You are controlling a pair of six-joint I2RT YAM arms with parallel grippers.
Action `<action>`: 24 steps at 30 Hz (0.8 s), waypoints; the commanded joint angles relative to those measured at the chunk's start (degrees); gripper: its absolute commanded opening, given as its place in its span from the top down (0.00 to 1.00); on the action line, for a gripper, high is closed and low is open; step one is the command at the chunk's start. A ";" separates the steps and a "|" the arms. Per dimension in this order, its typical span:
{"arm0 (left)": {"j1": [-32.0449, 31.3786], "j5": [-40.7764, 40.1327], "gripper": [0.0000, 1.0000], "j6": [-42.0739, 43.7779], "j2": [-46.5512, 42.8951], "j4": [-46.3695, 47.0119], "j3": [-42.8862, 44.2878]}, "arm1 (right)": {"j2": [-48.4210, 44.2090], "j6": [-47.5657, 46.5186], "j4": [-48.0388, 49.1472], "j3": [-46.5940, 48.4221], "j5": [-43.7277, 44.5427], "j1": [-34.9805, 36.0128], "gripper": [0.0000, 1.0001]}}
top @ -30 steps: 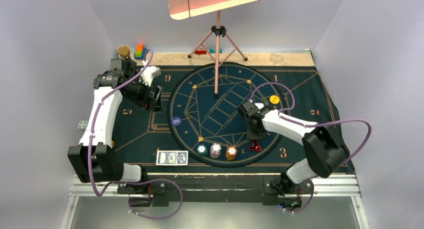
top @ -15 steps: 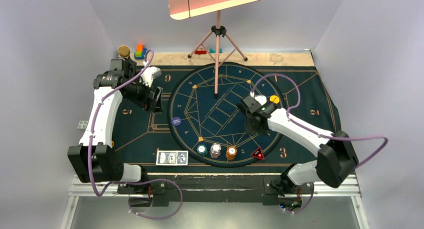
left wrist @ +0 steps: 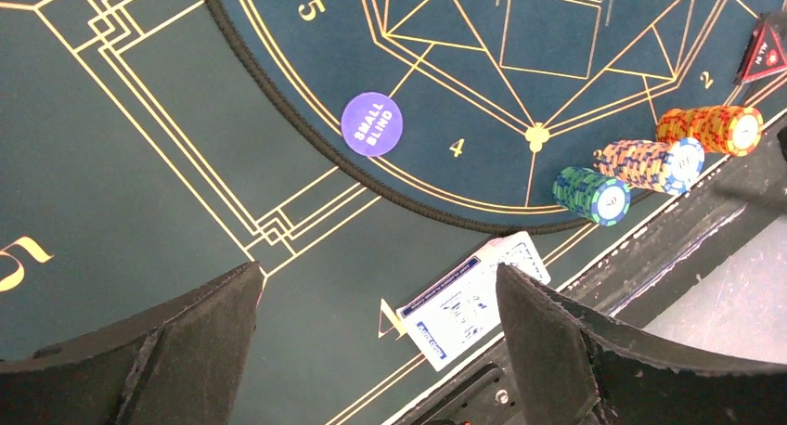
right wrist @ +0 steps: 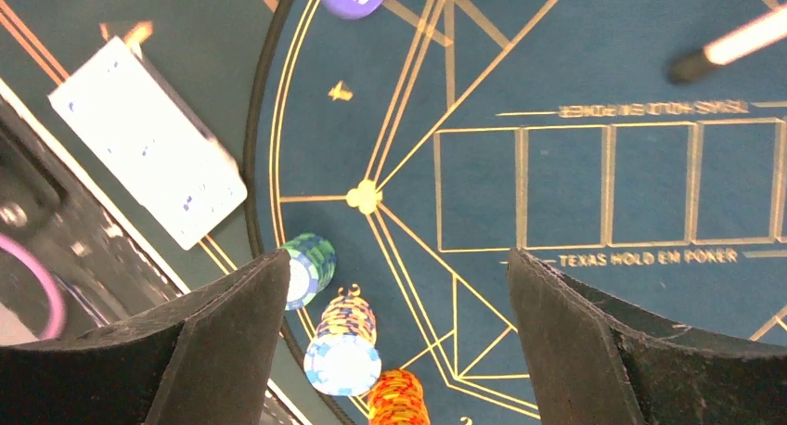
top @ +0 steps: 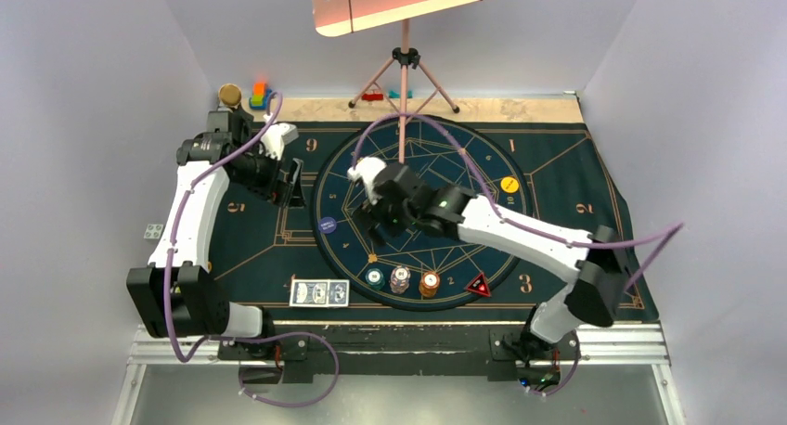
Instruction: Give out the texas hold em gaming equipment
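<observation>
Three chip stacks (top: 400,279), teal, white and orange from the left, stand in a row at the near rim of the round felt (top: 436,249). The triangular marker (top: 478,285) lies just right of them, and the card deck (top: 319,293) lies outside the rim to their left. The SMALL BLIND disc (top: 326,225) lies at the left rim, the yellow disc (top: 509,185) at the right. The right gripper (top: 376,216) hovers above the felt's left half and the left gripper (top: 286,186) beyond its left rim, both spread wide and empty.

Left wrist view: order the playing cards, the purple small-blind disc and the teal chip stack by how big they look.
Largest: playing cards, clearly ahead of the other two.
Then the small-blind disc and the teal chip stack. These two look about alike in this view, so I would not rank one above the other.
</observation>
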 commanded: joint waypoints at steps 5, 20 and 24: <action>-0.05 -6.57 0.00 -6.25 3.04 2.53 3.89 | 6.49 -13.44 -1.84 3.46 -4.89 5.12 0.09; 0.01 -7.38 0.00 -8.43 2.27 2.27 6.09 | 7.80 -18.39 3.11 -2.84 -8.11 6.94 0.12; -0.04 -7.17 0.00 -8.61 0.61 2.09 5.90 | 6.87 -18.44 4.35 -4.74 -10.48 7.61 0.10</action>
